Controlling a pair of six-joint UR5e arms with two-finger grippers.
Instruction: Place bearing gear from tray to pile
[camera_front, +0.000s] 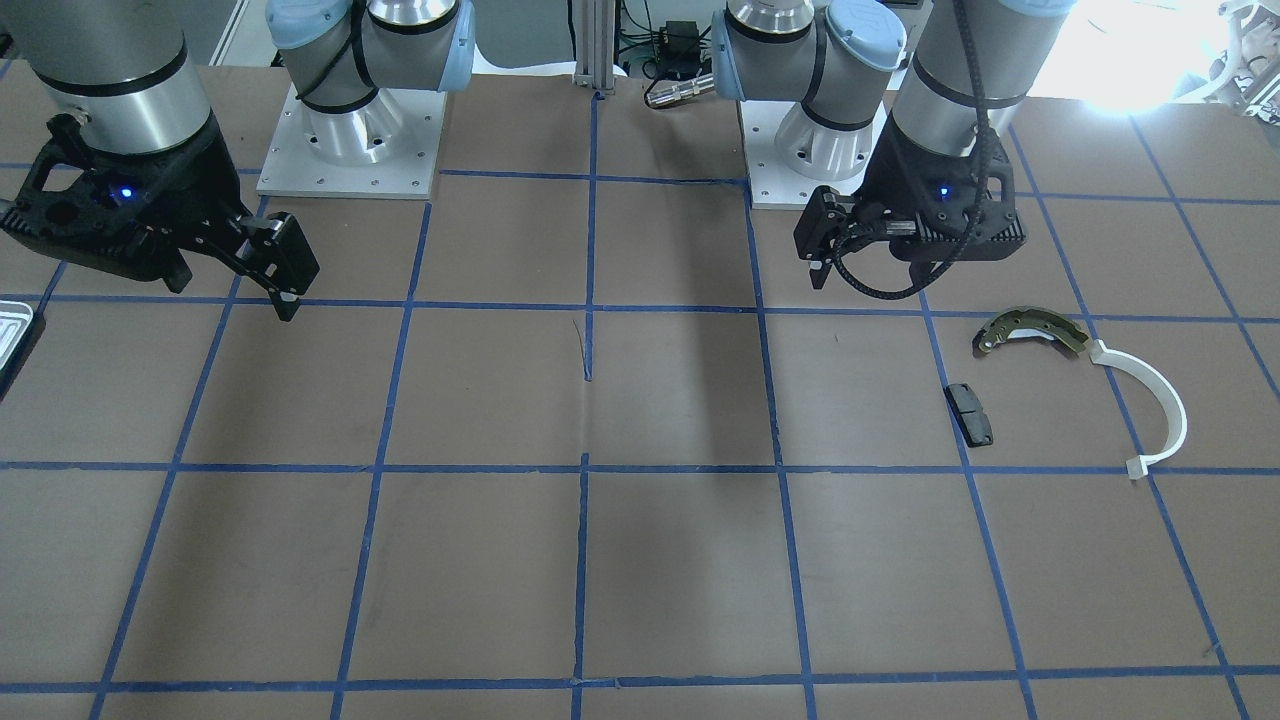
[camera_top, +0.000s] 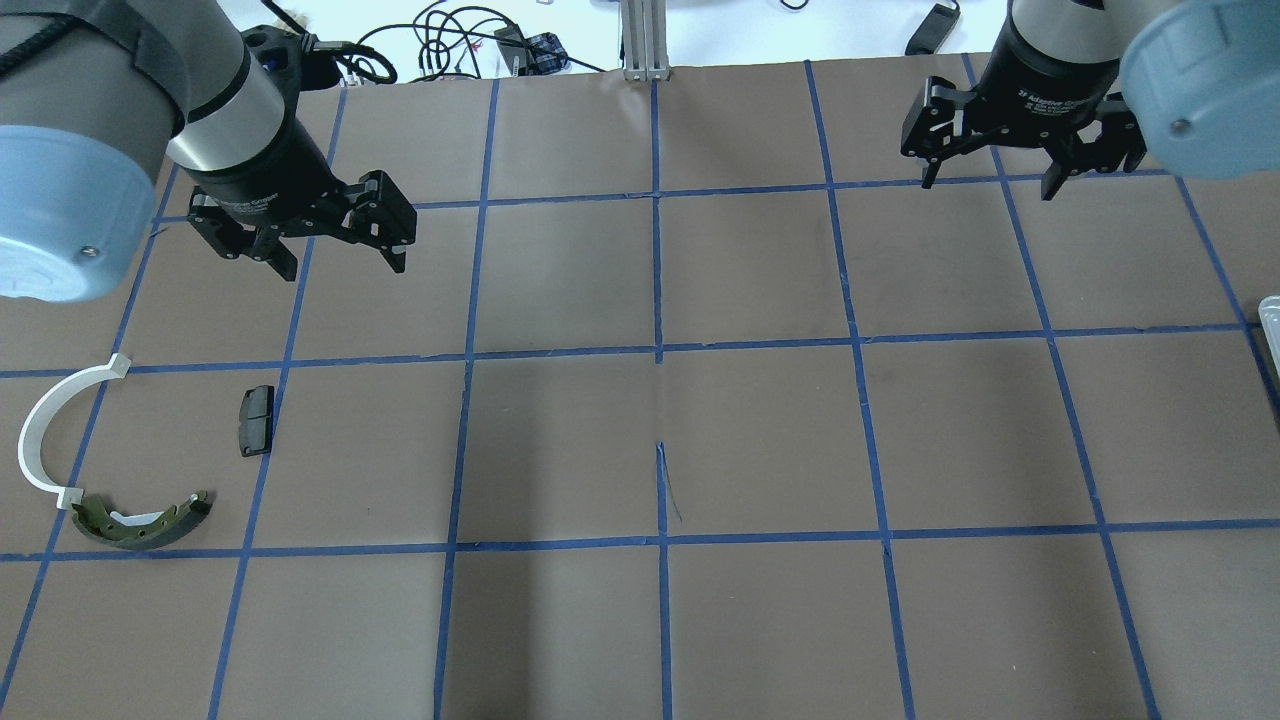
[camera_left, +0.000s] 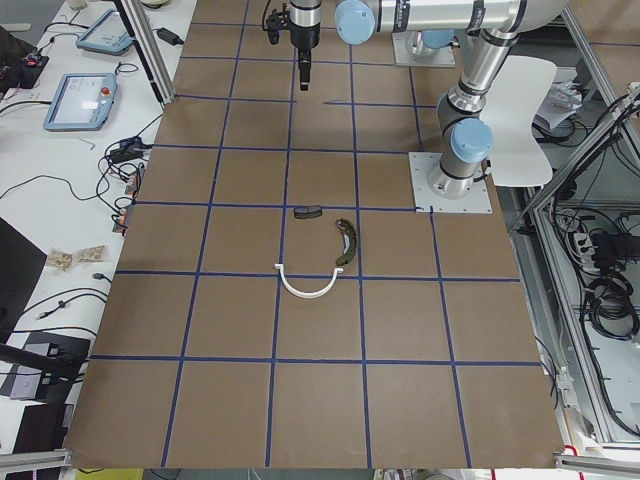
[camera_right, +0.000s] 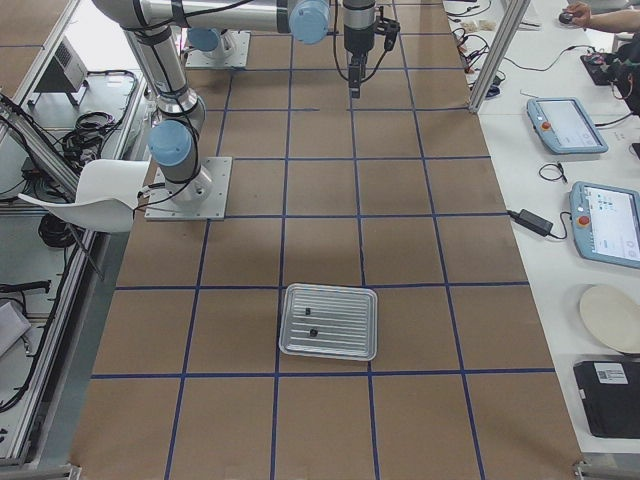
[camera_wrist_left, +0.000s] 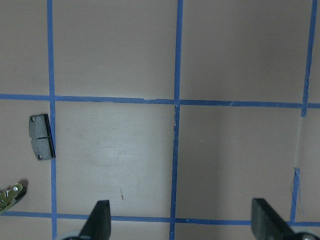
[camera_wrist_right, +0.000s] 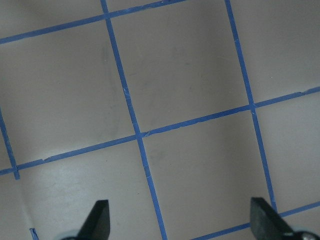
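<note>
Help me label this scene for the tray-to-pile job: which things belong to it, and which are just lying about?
Job: tray; two small dark parts in it, one presumably the bearing gear; pile of brake shoe, white half-ring, black pad.
Lying about: teach pendants, round plate, white chair.

**Robot body.** The left arm and right arm are built of silver-grey tubes, and the rounded joints are closed with pale-blue caps. Each arm is bolted to a square silver base plate edged with small screws. The black wrist housings are each lit by a blue lamp and marked with white lettering too small to be read. A black ribbed cable is run along the left arm. The left gripper and right gripper are black and two-fingered.
</note>
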